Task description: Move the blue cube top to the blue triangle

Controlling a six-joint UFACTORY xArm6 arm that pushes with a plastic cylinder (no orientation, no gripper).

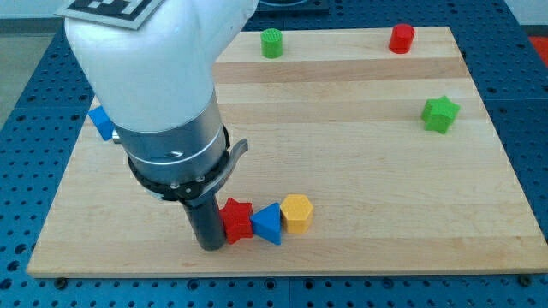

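Counter [360,171] of pale wood fills most of the view, and the arm's white and dark housing covers its left portion from the view's top downward. No gripper is fitted, so nothing is clenched or released; only the dark rod is carried, and my tip [210,245] is set down near the view's bottom edge, touching or just beside the left side of the red star block [236,220].

A tight row is formed there: the red star block, then the blue triangle [268,224], then the yellow hexagonal block [296,213], each apparently touching the next.

The blue cube [102,122] is found at the counter's left edge, well apart from the row and largely hidden behind the arm; its shape is taken as a cube, though only a corner can be seen.

Elsewhere, a green star block [440,114] lies at the right, a red cylinder [402,38] and a green cylinder [271,43] at the top edge.

The approach step is judged to be in hand, the cube not yet being engaged. The tip would need to be brought round to the cube's far left side, then the cube pushed rightward and downward until it is seated just above the triangle, without the row being disturbed.
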